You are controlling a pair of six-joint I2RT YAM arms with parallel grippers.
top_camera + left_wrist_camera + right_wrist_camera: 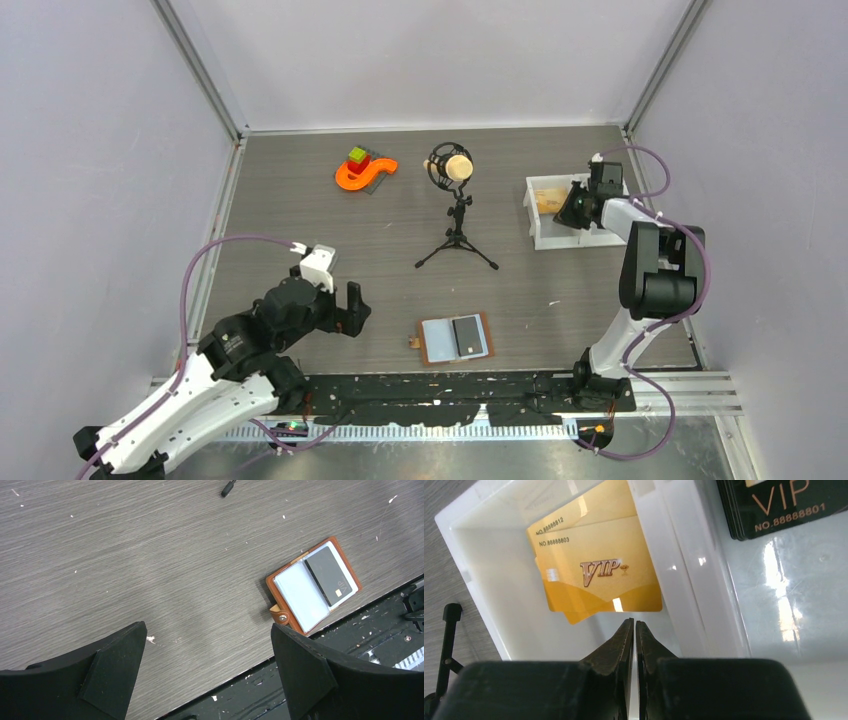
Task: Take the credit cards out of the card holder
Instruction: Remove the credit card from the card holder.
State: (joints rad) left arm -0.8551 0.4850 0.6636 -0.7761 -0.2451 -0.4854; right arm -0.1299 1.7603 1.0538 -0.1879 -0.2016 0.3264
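- Card holder (455, 339): lies open and flat on the table (300, 220), lower centre of the top view, close to the near edge. Its pale inside faces up, and its small brown tab sticks out from its left edge.
- Black card (467, 335): sits in the right half of the card holder. In the left wrist view it shows a small gold chip and pale lettering.
- Left gripper (207, 630): hovers above bare table at the lower left of the top view. Its fingers are spread wide with nothing between them. The card holder lies apart from it, at the right of the left wrist view.
- Right gripper (630, 622): is poised over the white bin (545, 238) at the upper right of the top view. Its fingers are pressed together and nothing shows between them.
- Gold cards (599, 570): three overlapping cards, the top one marked "VIP", rest in the left compartment of the bin, just beyond the closed fingertips in the right wrist view.
- Black cards (774, 505): a stack lies in the other compartment, across the divider, at the upper right of the right wrist view.
- Microphone on tripod (455, 215): stands at centre.
- Orange toy (362, 172): lies at the upper left of the table.
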